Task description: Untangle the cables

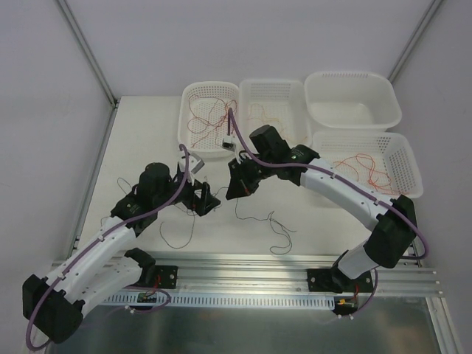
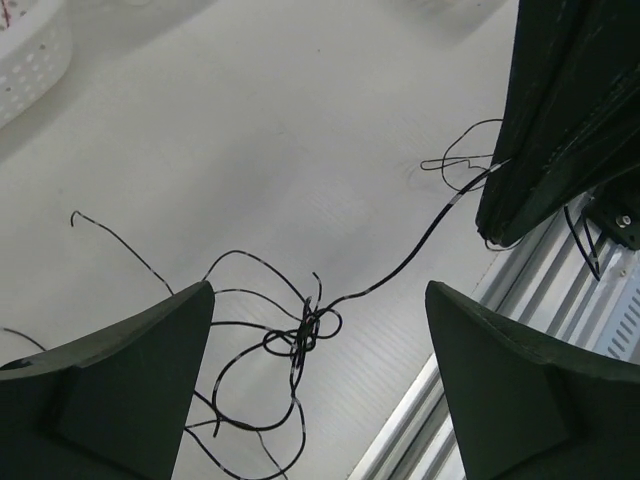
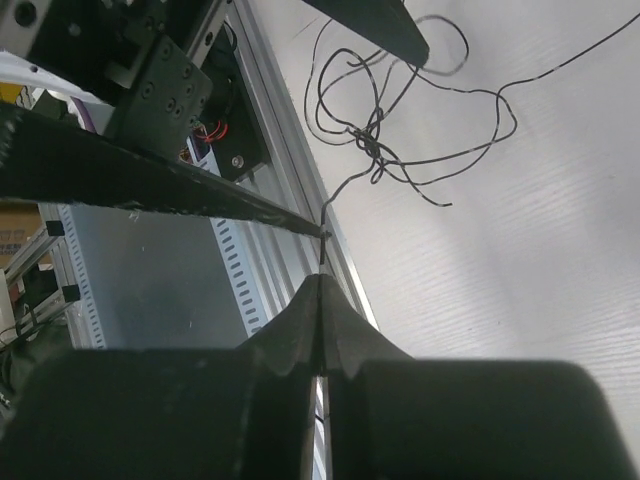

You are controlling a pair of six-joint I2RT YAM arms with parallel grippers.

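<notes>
A small knot of thin black cables (image 2: 305,330) lies on the white table, with loose loops spreading round it. My left gripper (image 2: 318,290) hangs above the knot, open, and nothing sits between its fingers (image 2: 130,390). One black strand (image 2: 420,240) runs from the knot up to my right gripper (image 2: 495,215). The right gripper (image 3: 322,278) is shut on that strand, which leads away to the knot (image 3: 372,150). In the top view the two grippers, left (image 1: 205,198) and right (image 1: 236,188), stand close together over the black cables (image 1: 274,225).
Four white baskets stand at the back. The left basket (image 1: 210,85) holds red cables, the middle basket (image 1: 273,82) pale orange ones, the right basket (image 1: 354,136) red and orange ones. The back right tub (image 1: 350,75) looks empty. An aluminium rail (image 1: 295,262) runs along the near edge.
</notes>
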